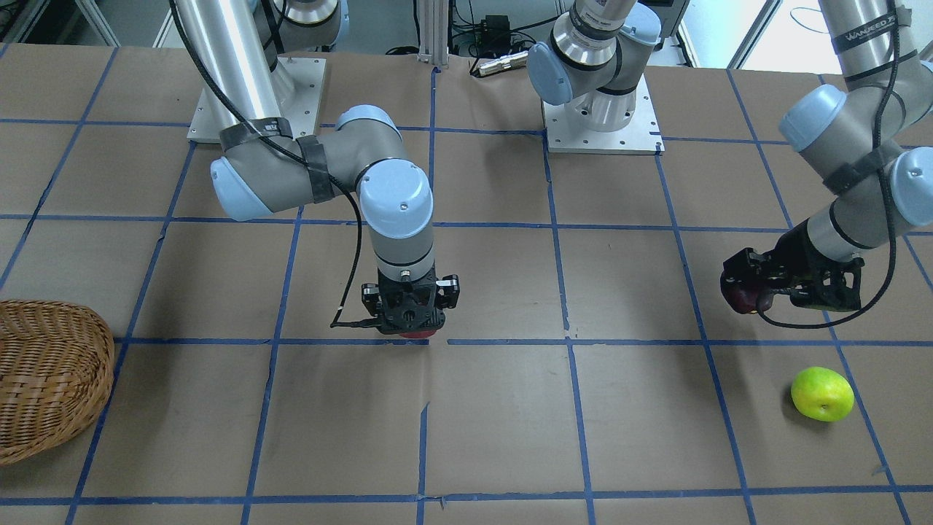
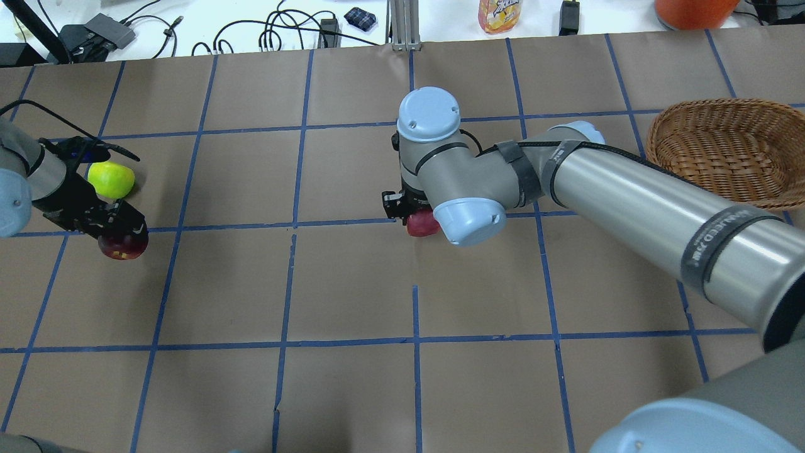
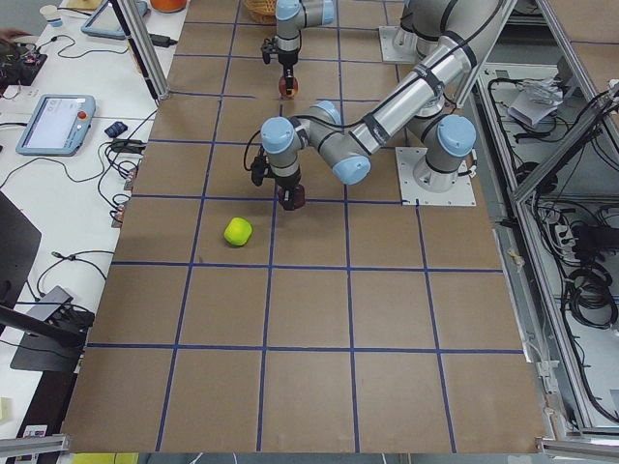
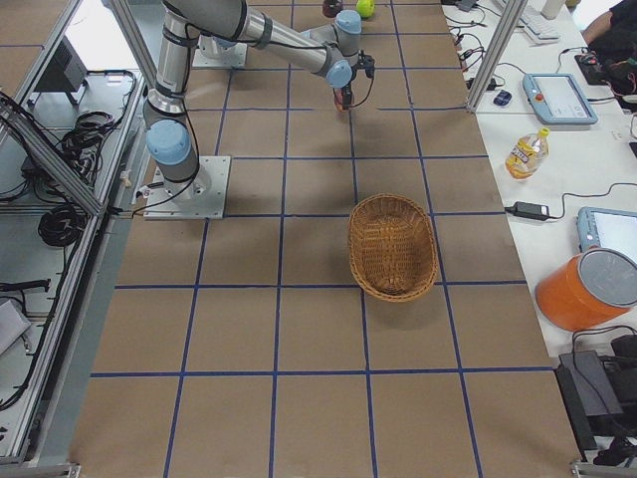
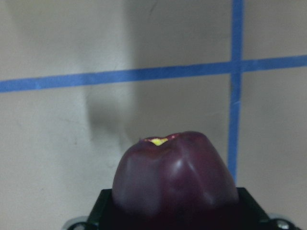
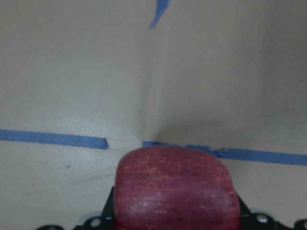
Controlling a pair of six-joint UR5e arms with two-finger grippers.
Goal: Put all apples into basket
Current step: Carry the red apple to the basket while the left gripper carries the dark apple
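Holding two apples at once, we have the left jaws clamped on the maroon apple [image 1: 740, 297] and the right jaws clamped on the red apple [image 6: 175, 187]. Both fruits appear to hang clear of the bench [image 2: 352, 283]. The red apple is over mid-bench. The maroon one is at the left end, near the green apple [image 1: 822, 394], which lies loose on the bench. The basket [image 1: 51, 379] sits at the far right end, well apart from all three, and looks empty.

We judge the main risk to be the two arms meeting. The left arm would have to cross the whole bench to reach the basket, and the right arm stands between it and the goal. If both head there together, their elbows or wrists could clash.

The apples are round and smooth, and each wrist view shows most of the fruit bulging out past the jaws. A quick swing or a jolt could let one slip and roll off.

The green apple lies close to the left arm, so a careless sweep could knock it towards the bench edge.

The basket is shallow, so an apple let go from too high could bounce out or shift the wicker.
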